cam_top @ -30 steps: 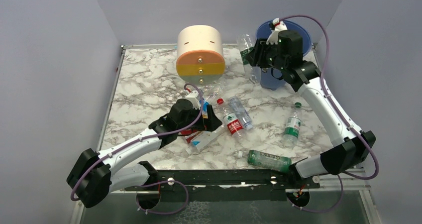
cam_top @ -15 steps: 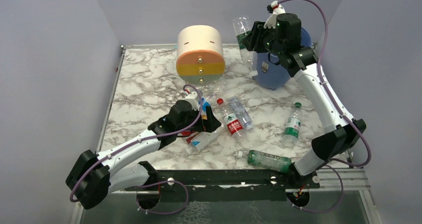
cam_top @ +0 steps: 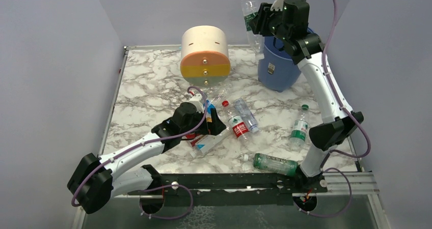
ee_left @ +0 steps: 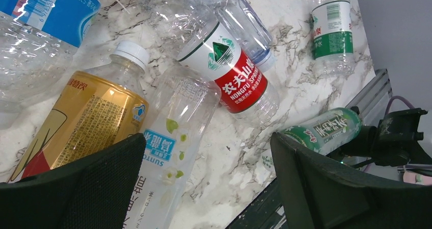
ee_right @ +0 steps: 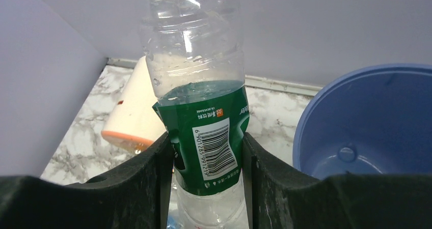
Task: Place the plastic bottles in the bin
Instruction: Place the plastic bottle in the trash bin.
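My right gripper (cam_top: 261, 24) is shut on a clear bottle with a green label (cam_top: 250, 21), held upright in the air just left of the blue bin's rim (cam_top: 280, 48). In the right wrist view the bottle (ee_right: 201, 102) sits between the fingers and the bin (ee_right: 367, 122) is to the right, its inside seemingly bare. My left gripper (cam_top: 216, 122) is open, low over a cluster of bottles: a red-labelled one (ee_left: 232, 74), a clear one with a pale blue label (ee_left: 170, 137), a gold-labelled one (ee_left: 89, 117). More bottles lie at the front right (cam_top: 299, 127) (cam_top: 275, 164).
A cream-and-orange round drawer unit (cam_top: 205, 51) stands at the back centre, left of the bin. A blue-labelled bottle (ee_left: 46, 15) and a clear one (cam_top: 246, 115) lie in the cluster. The table's front rail (cam_top: 229, 180) runs along the near edge.
My right arm has risen with the green-labelled bottle, from beside the bin's side to above its rim level. The left arm has barely moved.
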`<state>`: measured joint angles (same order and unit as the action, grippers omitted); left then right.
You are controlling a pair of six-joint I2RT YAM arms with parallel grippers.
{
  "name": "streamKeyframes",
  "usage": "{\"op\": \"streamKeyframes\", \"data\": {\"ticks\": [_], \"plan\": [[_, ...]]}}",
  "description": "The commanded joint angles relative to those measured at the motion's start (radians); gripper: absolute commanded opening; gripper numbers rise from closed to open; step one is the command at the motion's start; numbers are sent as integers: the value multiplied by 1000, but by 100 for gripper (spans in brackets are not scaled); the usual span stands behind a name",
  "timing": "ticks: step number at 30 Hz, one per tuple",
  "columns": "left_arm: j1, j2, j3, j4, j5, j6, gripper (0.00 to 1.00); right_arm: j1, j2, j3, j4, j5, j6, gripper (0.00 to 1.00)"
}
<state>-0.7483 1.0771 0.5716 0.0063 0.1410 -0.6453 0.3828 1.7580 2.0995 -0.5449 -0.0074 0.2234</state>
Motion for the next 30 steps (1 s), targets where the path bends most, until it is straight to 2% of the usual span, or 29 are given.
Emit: {"op": "streamKeyframes", "data": {"ticks": [1, 6, 13, 23, 30], "plan": [[-5, -23, 25, -23, -22, 17, 99, -48, 70, 108, -22, 38, -18, 46], [-5, -39, 33, -44, -32, 21, 99, -153, 149, 210, -27, -12, 13, 46], [-5, -45, 39, -62, -41, 21, 99, -265, 168, 191, 29, -27, 35, 46], [-5, -47, 46, -71, -50, 24, 99, -313, 184, 115, 69, -56, 30, 47], [-5, -59, 44, -77, -66, 25, 99, -318, 209, 100, 68, -64, 29, 55]]}}
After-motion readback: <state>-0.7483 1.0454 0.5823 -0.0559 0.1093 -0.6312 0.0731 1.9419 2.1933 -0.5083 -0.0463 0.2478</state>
